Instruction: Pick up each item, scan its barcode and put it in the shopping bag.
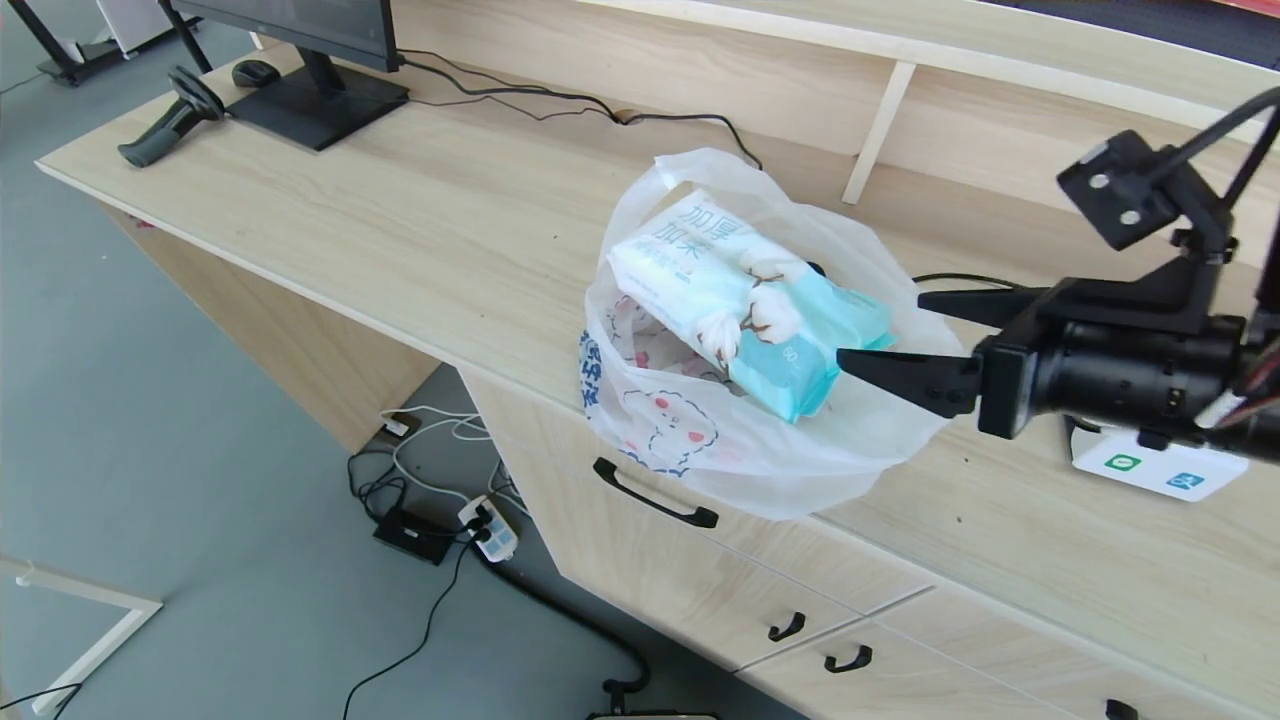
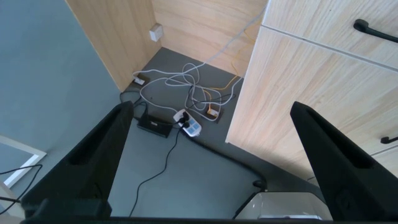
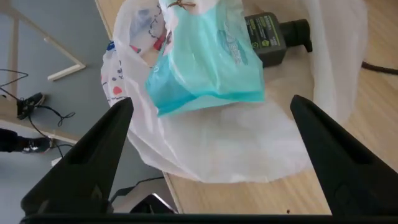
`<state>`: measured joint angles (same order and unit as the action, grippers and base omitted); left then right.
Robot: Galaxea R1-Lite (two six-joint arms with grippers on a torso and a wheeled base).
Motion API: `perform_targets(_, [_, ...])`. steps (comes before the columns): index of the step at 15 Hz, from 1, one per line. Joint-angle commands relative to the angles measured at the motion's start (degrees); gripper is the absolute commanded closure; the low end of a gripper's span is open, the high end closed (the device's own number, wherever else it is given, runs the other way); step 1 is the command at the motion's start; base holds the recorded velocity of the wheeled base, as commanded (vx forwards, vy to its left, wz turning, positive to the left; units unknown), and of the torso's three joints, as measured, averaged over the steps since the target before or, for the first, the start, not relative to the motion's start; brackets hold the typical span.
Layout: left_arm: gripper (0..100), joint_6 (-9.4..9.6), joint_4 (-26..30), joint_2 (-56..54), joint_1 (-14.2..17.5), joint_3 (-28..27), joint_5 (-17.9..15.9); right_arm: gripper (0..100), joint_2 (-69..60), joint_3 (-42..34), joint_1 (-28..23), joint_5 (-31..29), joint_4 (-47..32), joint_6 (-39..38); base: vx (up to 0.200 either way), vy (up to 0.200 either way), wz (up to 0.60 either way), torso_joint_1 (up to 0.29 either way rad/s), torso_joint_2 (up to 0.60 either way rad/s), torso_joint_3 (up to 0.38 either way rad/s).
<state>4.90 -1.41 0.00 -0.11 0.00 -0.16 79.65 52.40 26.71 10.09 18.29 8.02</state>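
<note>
While lettered tissue pack [image 1: 720, 285] sits in shopping bag [image 1: 700, 450], right gripper [image 1: 880, 328] beside it spread empty, left gripper [image 2: 211, 107] likewise.

White shopping bag [image 1: 700, 455] carries red-and-blue cartoon print; tissue pack [image 1: 740, 300] is teal-and-white.

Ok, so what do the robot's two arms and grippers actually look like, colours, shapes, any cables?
The right gripper is matte black, with two long fingers tapering to points, on a black ribbed cylindrical wrist. A black angular camera bracket with two silver screws carries thin black cables; red and white wires show behind the wrist. The left gripper has the same black wedge-shaped fingers.
</note>
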Motion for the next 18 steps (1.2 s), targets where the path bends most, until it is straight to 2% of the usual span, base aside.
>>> perform_targets(1, [0,0.02,0.1,0.09,0.02,0.0,-0.02,0,-17.51,-11.26,-0.08,-2.71,-2.38,-1.96,0.0,0.0,0.0,0.0,0.0,0.0])
perform_targets(2, [0,0.02,0.1,0.09,0.02,0.0,-0.02,0,-20.68,-14.16,0.1,-3.06,-3.7,-2.4,0.0,0.0,0.0,0.0,0.0,0.0])
perform_targets(4, [0,0.02,0.1,0.09,0.02,0.0,-0.02,0,-31.14,-24.89,0.1,-3.33,-5.45,-2.4,0.0,0.0,0.0,0.0,0.0,0.0])
perform_targets(6, [0,0.11,0.1,0.09,-0.07,0.0,-0.02,0,-38.26,-32.18,-0.08,-6.14,-5.54,-2.66,0.0,0.0,0.0,0.0,0.0,0.0])
perform_targets(8, [0,0.11,0.1,0.09,0.02,0.0,-0.02,0,-40.28,-36.22,-0.08,-10.09,-5.1,-4.68,0.0,0.0,0.0,0.0,0.0,0.0])
perform_targets(10, [0,-0.07,0.01,0.09,0.02,0.0,-0.02,0,-42.48,-40.53,-0.17,-10.36,-4.84,-5.12,0.0,0.0,0.0,0.0,0.0,0.0])
perform_targets(12, [0,0.02,-0.08,0.09,0.02,0.0,-0.02,0,-45.46,-43.08,-1.75,-15.37,-4.93,-4.86,0.0,0.0,0.0,0.0,0.0,0.0])
perform_targets(17, [0,0.02,-0.08,0.09,0.02,0.0,-0.02,0,-52.67,-52.13,-2.28,-15.81,-5.37,-4.95,0.0,0.0,0.0,0.0,0.0,0.0])
perform_targets(18, [0,0.02,-0.08,0.09,0.02,0.0,-0.02,0,-57.86,-52.22,-2.45,-15.89,-10.99,-4.86,0.0,0.0,0.0,0.0,0.0,0.0])
